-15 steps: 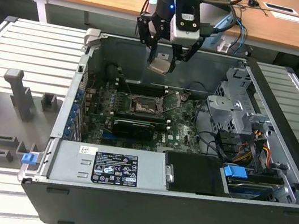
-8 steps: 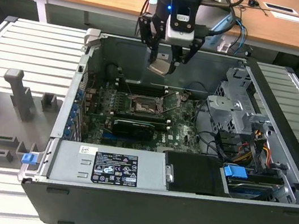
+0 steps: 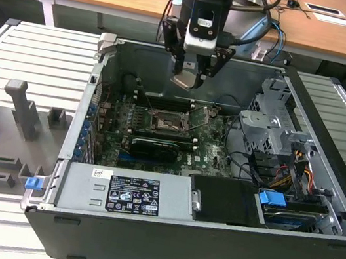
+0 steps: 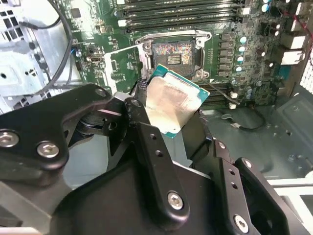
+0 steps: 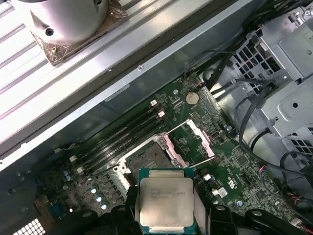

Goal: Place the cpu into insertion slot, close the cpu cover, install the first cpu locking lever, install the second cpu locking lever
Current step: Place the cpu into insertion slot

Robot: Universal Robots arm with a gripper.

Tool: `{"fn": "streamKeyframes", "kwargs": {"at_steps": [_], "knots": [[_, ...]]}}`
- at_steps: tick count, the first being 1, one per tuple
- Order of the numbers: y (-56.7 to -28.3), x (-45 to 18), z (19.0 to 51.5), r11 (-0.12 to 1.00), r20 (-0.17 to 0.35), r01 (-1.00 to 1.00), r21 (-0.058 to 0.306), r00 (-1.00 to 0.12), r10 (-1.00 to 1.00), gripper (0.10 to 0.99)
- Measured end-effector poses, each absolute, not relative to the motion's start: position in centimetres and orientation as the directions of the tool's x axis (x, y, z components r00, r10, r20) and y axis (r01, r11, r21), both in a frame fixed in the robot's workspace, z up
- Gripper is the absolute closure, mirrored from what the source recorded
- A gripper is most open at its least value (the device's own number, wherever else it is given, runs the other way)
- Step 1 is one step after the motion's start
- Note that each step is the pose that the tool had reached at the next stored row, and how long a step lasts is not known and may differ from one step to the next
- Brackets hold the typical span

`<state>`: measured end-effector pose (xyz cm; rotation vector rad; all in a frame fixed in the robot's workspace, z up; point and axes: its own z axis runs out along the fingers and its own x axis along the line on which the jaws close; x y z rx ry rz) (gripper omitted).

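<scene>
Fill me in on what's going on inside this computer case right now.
The robot arm's gripper is shut on the cpu and holds it in the air inside the open computer case, above the motherboard. The insertion slot below it is bare, and the cpu cover is swung open beside the slot. The cpu is not yet seated.
</scene>
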<state>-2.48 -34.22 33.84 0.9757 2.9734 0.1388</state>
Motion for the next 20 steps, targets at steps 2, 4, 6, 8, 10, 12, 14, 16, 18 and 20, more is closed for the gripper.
{"fn": "streamKeyframes", "kwargs": {"at_steps": [2,4,6,8,10,12,14,16,18,20], "knots": [[-34.23,-2.48,33.76,0.770,0.019,0.632,0.087,-0.774,0.633,0.557],[-34.23,-2.48,33.69,0.736,0.019,0.671,0.087,-0.740,0.673,0.557],[-34.23,-2.48,33.64,0.710,0.019,0.699,0.087,-0.714,0.700,0.557],[-34.22,-2.49,33.59,0.699,0.019,0.710,0.087,-0.703,0.711,0.557],[-34.22,-2.53,33.49,0.686,0.019,0.723,0.087,-0.689,0.724,0.557],[-34.22,-2.57,33.42,0.674,0.019,0.733,0.087,-0.678,0.735,0.557],[-34.22,-2.64,33.32,0.655,0.019,0.751,0.087,-0.658,0.753,0.557],[-34.22,-2.66,33.27,0.641,0.019,0.762,0.087,-0.645,0.764,0.557],[-34.22,-2.71,33.22,0.625,0.019,0.776,0.087,-0.628,0.778,0.557],[-34.22,-2.76,33.16,0.610,0.019,0.787,0.087,-0.614,0.789,0.557]]}}
